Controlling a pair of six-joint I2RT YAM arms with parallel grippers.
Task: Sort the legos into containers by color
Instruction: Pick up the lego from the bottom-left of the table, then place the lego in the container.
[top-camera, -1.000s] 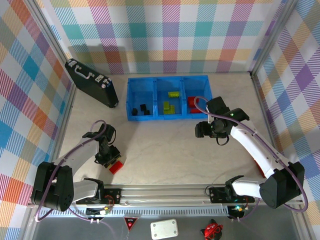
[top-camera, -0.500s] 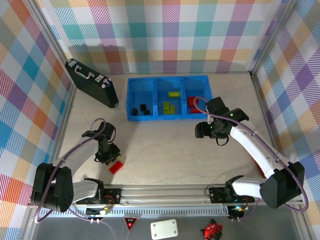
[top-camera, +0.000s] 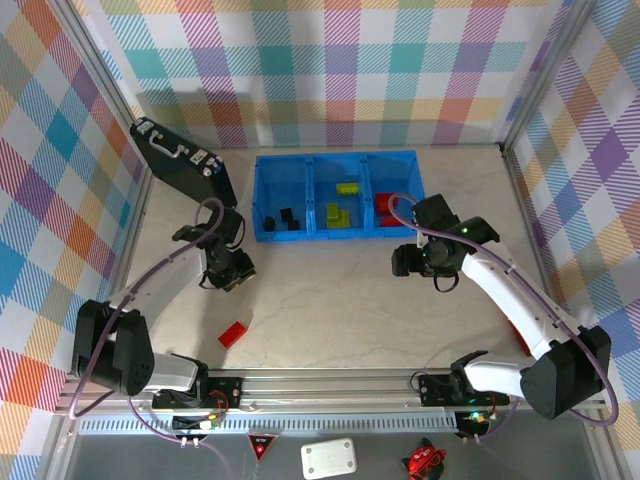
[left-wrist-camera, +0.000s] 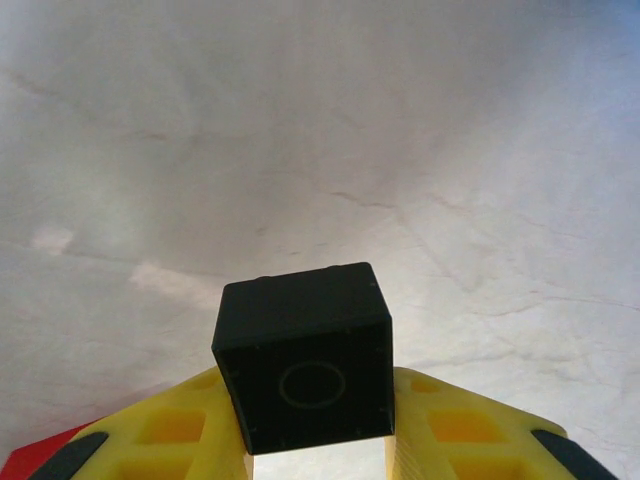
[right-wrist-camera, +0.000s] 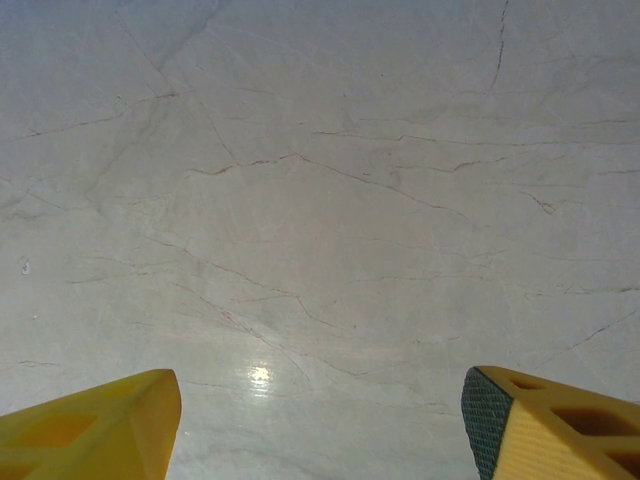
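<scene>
Carried away from the red brick, a black brick is clamped in the left gripper; the blue tray's left compartment lies just beyond, rightward.

Two slim robot arms in white and black, each ending in a yellow claw.
Each arm has smooth white shell links joined by bulky black joint housings, and a thin lilac cable loops loosely alongside. The left claw and right claw have chunky yellow plastic fingers with recessed pockets and textured black pads. A small green light glows near the right wrist.
</scene>
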